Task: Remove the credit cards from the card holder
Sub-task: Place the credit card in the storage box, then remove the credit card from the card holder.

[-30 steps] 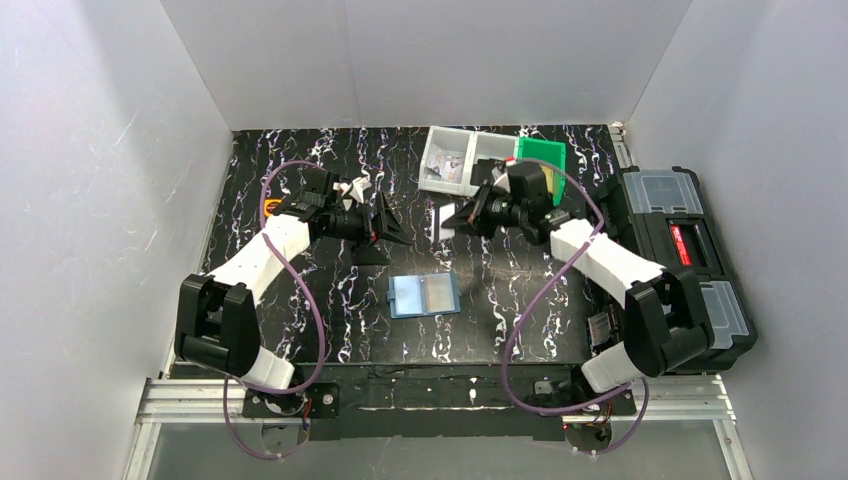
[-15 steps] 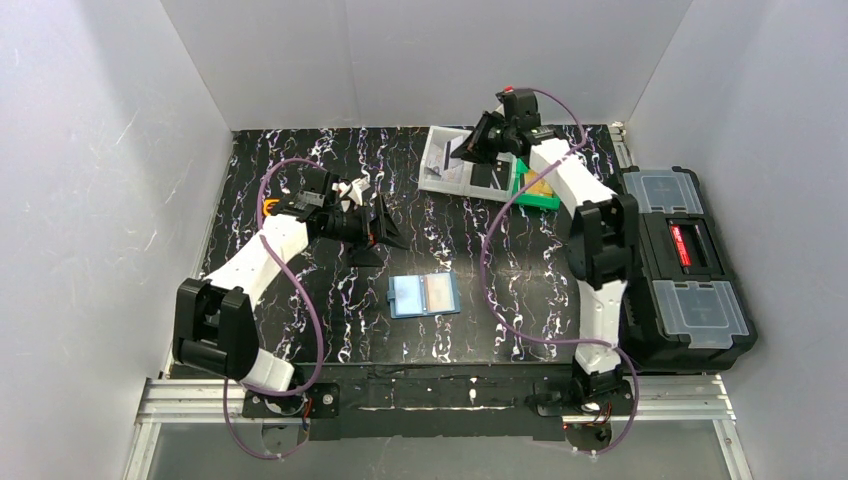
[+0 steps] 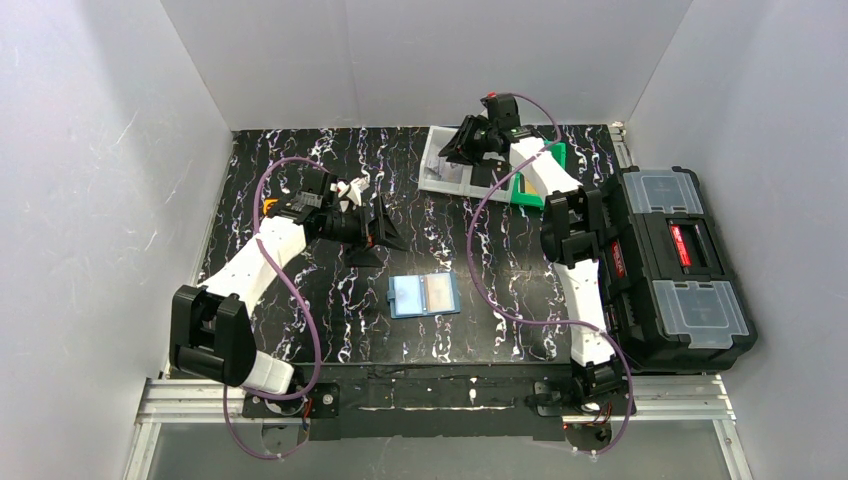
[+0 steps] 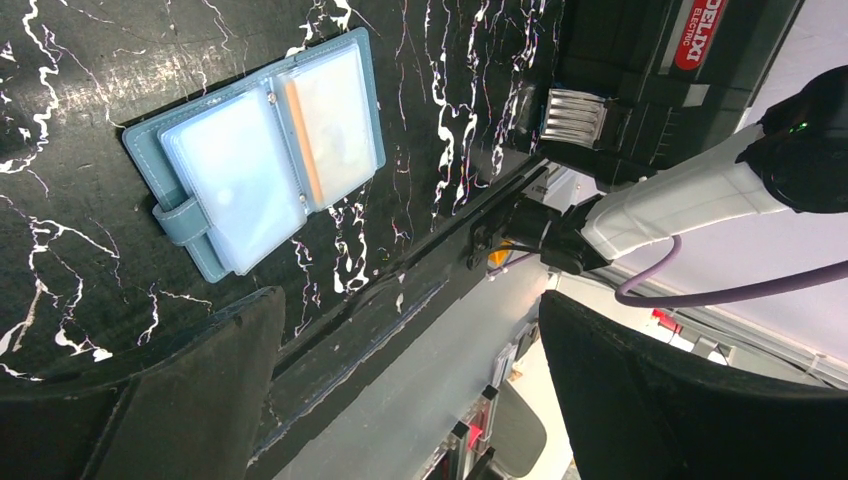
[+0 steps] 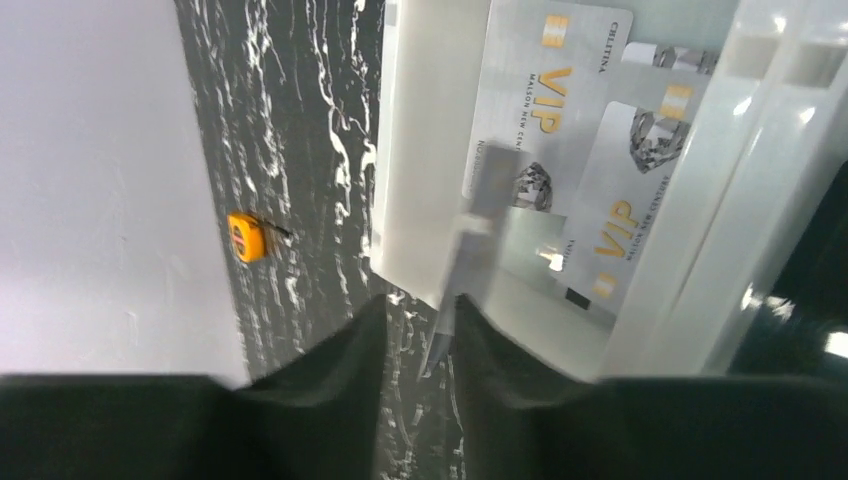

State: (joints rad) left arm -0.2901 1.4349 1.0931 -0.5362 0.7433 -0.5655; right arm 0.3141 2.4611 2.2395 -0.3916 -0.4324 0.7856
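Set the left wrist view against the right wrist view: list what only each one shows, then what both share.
Only the left wrist view: the card holder lying open on the table, an orange edge showing between its clear sleeves, plus the black toolbox and the right arm.

Only the right wrist view: the clear bin with VIP cards lying in it, a pale card edge-on in the gap between the right fingers, and a small orange item on the tabletop.

Both: the black marbled table.
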